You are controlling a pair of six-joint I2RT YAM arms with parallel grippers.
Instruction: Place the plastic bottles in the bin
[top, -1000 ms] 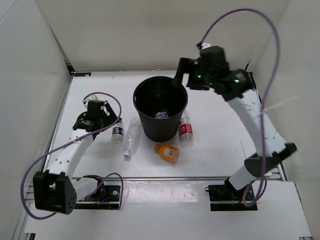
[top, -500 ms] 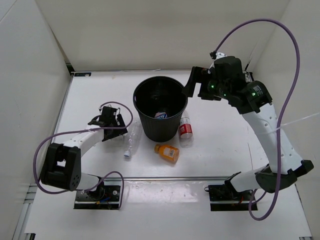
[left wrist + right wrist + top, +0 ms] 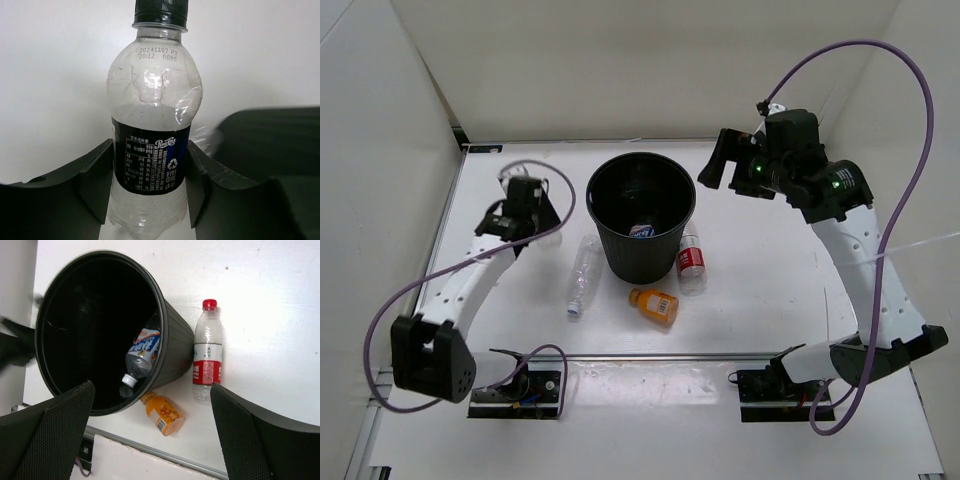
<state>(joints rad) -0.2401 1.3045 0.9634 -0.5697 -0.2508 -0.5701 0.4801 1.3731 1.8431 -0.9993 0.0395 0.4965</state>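
My left gripper (image 3: 150, 172) is shut on the clear plastic bottle with a dark-blue label (image 3: 152, 150), gripping it at the label with its black cap pointing away. From above, the left gripper (image 3: 527, 205) hangs left of the black bin (image 3: 603, 248) and hides that bottle. A white-blue labelled bottle (image 3: 142, 351) lies inside the bin (image 3: 172, 347). An unlabelled clear bottle (image 3: 583, 275), a red-labelled one (image 3: 691, 260) and a short orange one (image 3: 654, 305) lie on the table around the bin's base. My right gripper (image 3: 720, 165) is open and empty, raised to the right of the bin's rim.
White walls enclose the white table (image 3: 770, 290) on the left, back and right. A metal rail (image 3: 650, 357) runs along the near edge, with both arm bases on the near side of it. Purple cables loop from each arm.
My left gripper closed on the dark-blue labelled bottle and carried it up and back from its spot beside the unlabelled bottle. The right arm drew away to the right of the bin.
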